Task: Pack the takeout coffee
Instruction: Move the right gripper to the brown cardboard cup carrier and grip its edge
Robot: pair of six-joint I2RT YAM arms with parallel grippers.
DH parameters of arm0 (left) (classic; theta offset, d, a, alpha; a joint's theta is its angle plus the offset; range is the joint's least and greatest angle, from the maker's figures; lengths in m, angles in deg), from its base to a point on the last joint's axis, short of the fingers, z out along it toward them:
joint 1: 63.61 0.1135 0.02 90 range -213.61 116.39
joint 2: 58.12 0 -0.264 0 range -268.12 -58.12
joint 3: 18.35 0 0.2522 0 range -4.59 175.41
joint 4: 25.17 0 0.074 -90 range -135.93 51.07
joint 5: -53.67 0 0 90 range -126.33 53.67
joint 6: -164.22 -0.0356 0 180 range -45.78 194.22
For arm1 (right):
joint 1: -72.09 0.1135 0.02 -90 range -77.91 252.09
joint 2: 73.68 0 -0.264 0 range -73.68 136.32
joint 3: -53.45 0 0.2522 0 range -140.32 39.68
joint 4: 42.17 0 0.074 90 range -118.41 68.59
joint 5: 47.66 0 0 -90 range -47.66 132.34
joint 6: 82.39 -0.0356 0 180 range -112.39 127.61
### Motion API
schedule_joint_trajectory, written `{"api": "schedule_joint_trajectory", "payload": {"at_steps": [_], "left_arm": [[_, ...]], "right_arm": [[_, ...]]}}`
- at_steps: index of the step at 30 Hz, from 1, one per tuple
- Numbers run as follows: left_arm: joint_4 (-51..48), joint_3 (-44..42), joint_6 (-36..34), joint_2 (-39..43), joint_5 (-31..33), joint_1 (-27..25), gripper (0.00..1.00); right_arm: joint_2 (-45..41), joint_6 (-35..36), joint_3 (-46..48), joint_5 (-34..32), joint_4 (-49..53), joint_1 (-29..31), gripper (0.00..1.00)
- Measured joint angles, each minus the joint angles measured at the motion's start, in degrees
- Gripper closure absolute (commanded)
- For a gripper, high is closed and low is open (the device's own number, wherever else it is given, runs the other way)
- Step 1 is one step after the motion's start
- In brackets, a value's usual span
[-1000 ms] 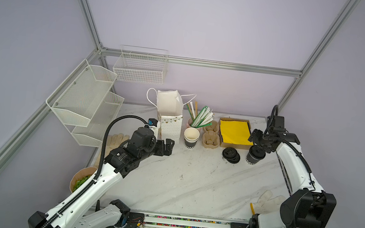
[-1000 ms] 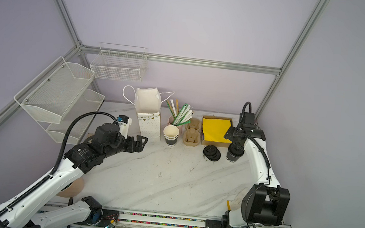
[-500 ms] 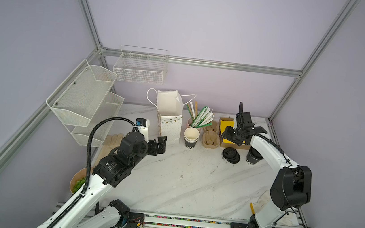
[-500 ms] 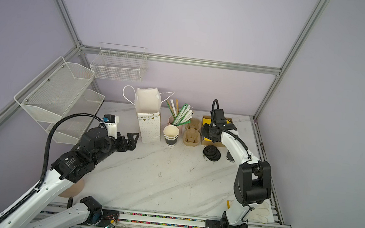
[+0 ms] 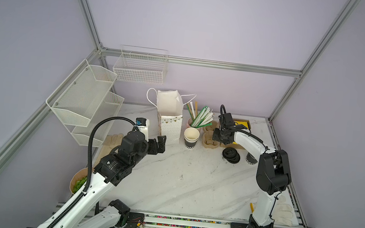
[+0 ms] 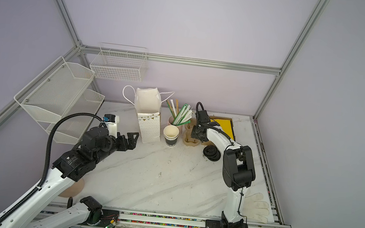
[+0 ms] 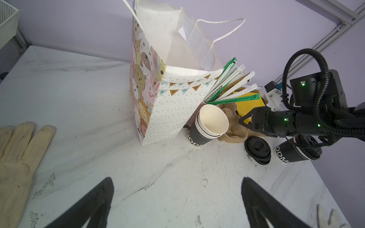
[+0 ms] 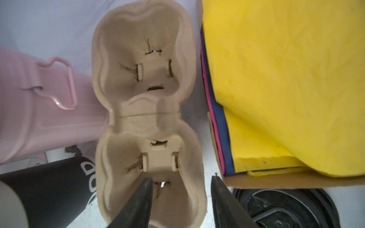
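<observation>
Cream cloth glove [image 7: 17, 150] at far left, cut by the frame. Left claw [image 7: 176, 181] gapes wide and holds nothing, high over the bare marble table [image 5: 180, 184]. Open room runs across the middle. By the top views, paper bag [image 5: 169, 117] stands upright at its 1 o'clock, with nested cups [image 5: 191, 137] just beside the bag. Right claw [image 8: 181, 177] is half apart, astride the end wall of the pulp cup carrier [image 8: 146, 110], not pinching it. Lid stack [image 5: 231, 155] sits at its 5 o'clock. Takeout coffee [image 5: 251, 160] stands at its 4 o'clock, apart from the claw, just past the lids and toward the table's right edge. Right arm covers its mouth; only the lettered black wall shows.
</observation>
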Motion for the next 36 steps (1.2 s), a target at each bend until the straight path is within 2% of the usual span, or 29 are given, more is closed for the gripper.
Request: {"api": "schedule_joint_trajectory", "payload": {"at_steps": [20,24,27,36], "left_arm": [[0.0,0.0,0.0,-1.0,-1.1,1.0,0.00],[0.0,0.0,0.0,-1.0,-1.4,1.1,0.00],[0.0,0.0,0.0,-1.1,-1.6,1.2,0.00],[0.0,0.0,0.0,-1.4,-1.8,1.5,0.00]], "right_arm": [[3.5,0.0,-1.9,-1.1,-0.2,-0.2,0.66],[3.5,0.0,-1.9,-1.4,-0.2,-0.2,0.71],[3.5,0.0,-1.9,-1.5,-0.2,-0.2,0.78],[3.5,0.0,-1.9,-1.5,-0.2,-0.2,0.83]]}}
